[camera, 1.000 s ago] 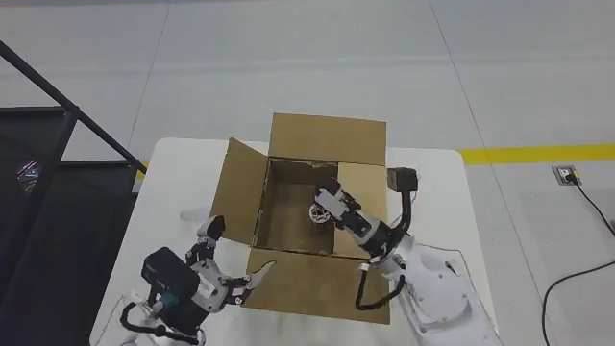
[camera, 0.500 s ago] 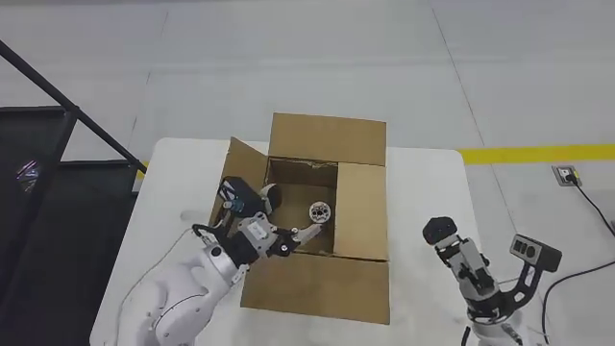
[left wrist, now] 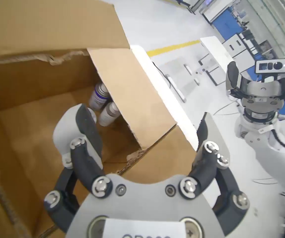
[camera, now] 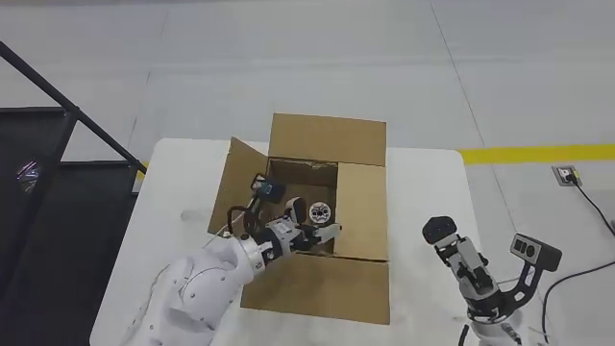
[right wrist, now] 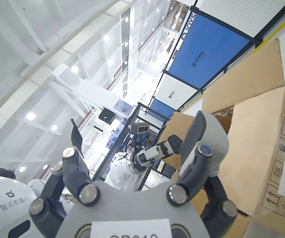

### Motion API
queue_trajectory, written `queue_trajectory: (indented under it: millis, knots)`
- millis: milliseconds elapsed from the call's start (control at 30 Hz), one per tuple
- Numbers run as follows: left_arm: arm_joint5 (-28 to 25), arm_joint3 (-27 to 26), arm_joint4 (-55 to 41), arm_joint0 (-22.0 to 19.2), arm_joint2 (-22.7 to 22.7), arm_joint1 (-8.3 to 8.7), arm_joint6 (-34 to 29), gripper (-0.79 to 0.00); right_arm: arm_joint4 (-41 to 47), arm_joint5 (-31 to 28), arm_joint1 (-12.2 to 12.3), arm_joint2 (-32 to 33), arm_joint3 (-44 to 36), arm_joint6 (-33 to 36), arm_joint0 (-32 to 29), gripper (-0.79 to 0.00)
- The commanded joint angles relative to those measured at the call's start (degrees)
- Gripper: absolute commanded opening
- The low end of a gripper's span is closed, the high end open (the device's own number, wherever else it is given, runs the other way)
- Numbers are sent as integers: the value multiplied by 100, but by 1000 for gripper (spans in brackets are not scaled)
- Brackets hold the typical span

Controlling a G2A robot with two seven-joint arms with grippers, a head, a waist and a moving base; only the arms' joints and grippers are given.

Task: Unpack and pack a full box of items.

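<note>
An open cardboard box (camera: 360,210) stands on the white table (camera: 183,183), its right flap folded in over the opening, the others out. In the left wrist view, two white bottles, one with a purple label (left wrist: 98,95) and one (left wrist: 109,113) beside it, stand in the box's far corner under a side flap. A round white bottle top (camera: 320,213) shows inside the box. My left gripper (camera: 312,223) (left wrist: 145,117) hangs open over the box's inside, empty and short of the bottles. My right gripper (camera: 444,234) (right wrist: 137,122) is open and empty, over the table near its right edge and beside the box (right wrist: 256,137).
The box's right flap (left wrist: 132,92) overhangs the bottles. The box's near flap (camera: 317,288) lies towards me. The right arm (left wrist: 261,92) stands at the table's right edge. Bare table lies left and right of the box.
The right arm pulled out of the box and swung to the near right. The left arm came up from the near left corner and moved over the box's left wall into it.
</note>
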Motion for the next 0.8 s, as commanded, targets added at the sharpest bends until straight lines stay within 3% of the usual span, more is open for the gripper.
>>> queue_trajectory:
  millis: [0,200,367,767]
  knots:
    - [262,444,-323,-388,238,-70,-133,0,9,-38,10,24,10,-61,-55,0]
    - [560,1405,-1601,-974,617,-259,-404,0,76,8,56,105,95,-66,-177,0]
    - [389,2059,-2552,-1236,703,-351,-725,0,-22,28,82,47,121,-104,-199,0]
    - [-31,2629,-2766,-1510,1001,-475,-617,0,-290,70,136,-82,-36,-297,-274,0]
